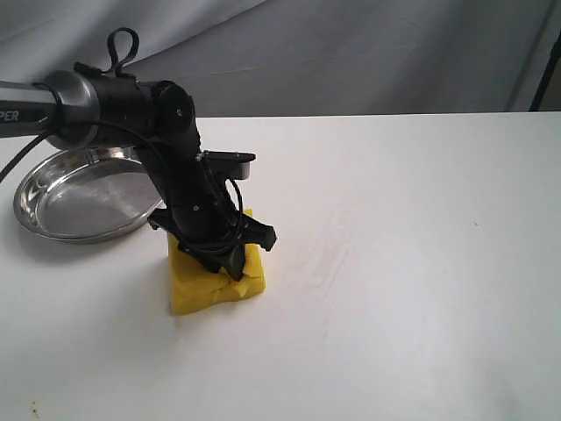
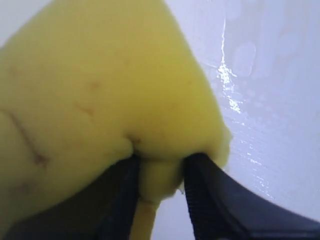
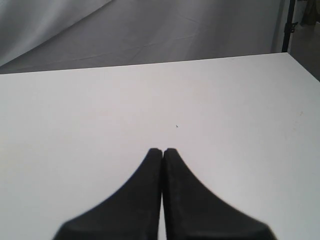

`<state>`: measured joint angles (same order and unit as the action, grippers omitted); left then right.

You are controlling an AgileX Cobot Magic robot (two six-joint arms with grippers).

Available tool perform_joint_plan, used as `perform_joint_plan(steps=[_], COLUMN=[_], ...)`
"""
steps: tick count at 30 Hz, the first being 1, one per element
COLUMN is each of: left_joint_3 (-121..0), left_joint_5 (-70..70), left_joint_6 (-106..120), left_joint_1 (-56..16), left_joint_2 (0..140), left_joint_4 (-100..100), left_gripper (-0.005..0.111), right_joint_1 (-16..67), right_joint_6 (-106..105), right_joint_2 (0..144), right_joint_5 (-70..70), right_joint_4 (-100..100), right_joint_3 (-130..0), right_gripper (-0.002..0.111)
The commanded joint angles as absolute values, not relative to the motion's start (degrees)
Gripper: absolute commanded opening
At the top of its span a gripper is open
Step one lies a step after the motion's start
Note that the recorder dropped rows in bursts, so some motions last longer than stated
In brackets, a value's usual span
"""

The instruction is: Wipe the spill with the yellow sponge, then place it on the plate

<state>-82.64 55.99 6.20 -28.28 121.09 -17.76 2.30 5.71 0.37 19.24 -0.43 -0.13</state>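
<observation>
The yellow sponge (image 1: pixel 203 285) lies on the white table just right of the plate (image 1: pixel 79 197), a shiny steel dish at the left. My left gripper (image 1: pixel 235 266) presses down onto the sponge's top and is partly open. In the left wrist view the sponge (image 2: pixel 100 90) fills most of the frame, its foam between the two black fingers (image 2: pixel 210 195). No tan-brown spill shows; only faint wet streaks (image 1: pixel 329 250) lie to the sponge's right. My right gripper (image 3: pixel 162 150) is shut and empty over bare table, outside the exterior view.
A grey cloth backdrop hangs behind the table's far edge (image 1: pixel 377 114). A dark stand pole (image 1: pixel 548 66) rises at the back right. The wet sheen (image 2: pixel 230 85) glints on the table beside the sponge.
</observation>
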Motion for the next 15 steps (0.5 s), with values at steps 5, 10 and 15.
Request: perform_joint_plan(steps=[5, 10, 15], left_joint_3=[-82.4, -82.4, -82.4], left_joint_5=[55.4, 55.7, 56.9], left_joint_6=[6.5, 6.5, 6.5], left_joint_1=[-28.2, -28.2, -28.2], left_joint_2=[119.1, 115.3, 112.3], left_joint_4=[-14.5, -14.7, -14.6], left_gripper=[0.041, 0.041, 0.048], right_joint_1=[1.8, 1.8, 1.8], right_joint_6=[5.2, 5.2, 5.2], right_joint_2=[0.0, 0.0, 0.0], right_joint_5=[18.3, 18.3, 18.3], right_joint_4=[-0.5, -0.5, -0.5], right_joint_3=[0.0, 0.0, 0.0], right_gripper=[0.000, 0.000, 0.000])
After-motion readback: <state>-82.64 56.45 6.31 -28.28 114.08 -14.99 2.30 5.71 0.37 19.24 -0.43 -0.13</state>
